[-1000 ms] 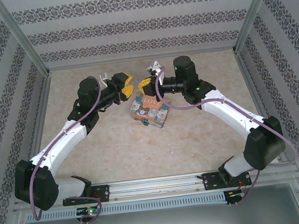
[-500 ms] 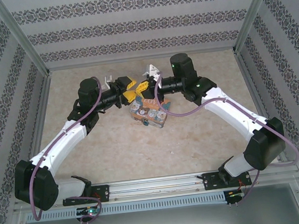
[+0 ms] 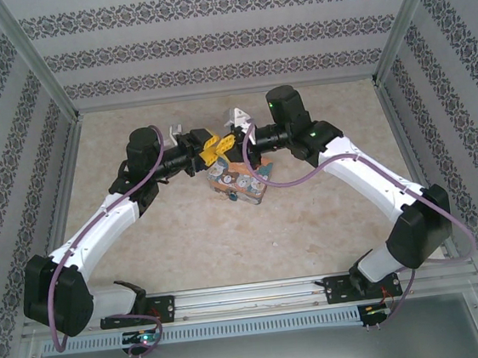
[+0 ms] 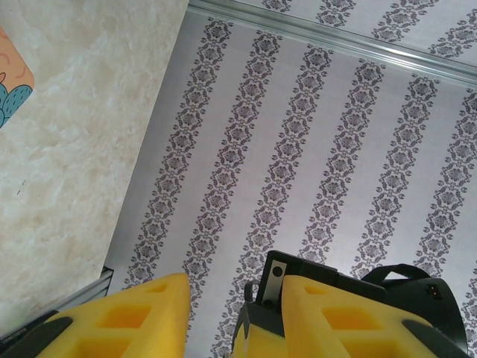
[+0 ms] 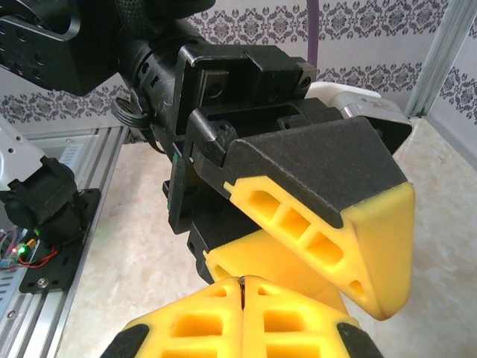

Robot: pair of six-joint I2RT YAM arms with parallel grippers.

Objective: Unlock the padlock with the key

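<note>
**End effectors meet tip to tip above the tin**

The beige table (image 3: 329,221) fills the middle of the frame. The left arm (image 3: 98,224) and right arm (image 3: 376,177) both reach to its upper centre, where the picture tin (image 3: 241,183) lies. Just above the tin, the left end effector (image 3: 211,150) meets the right end effector (image 3: 231,137). The left one's yellow fingers (image 4: 141,317) stand apart, and the right one's are pressed together. The tiny teal padlock (image 3: 233,197) sits at the tin's lower edge.

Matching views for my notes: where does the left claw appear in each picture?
Top external: left claw centre, at the tin's far side.
Left wrist: its yellow fingers along the bottom edge.
Right wrist: left claw centre to right, close up.
Shared landmark: the patterned wall.
</note>
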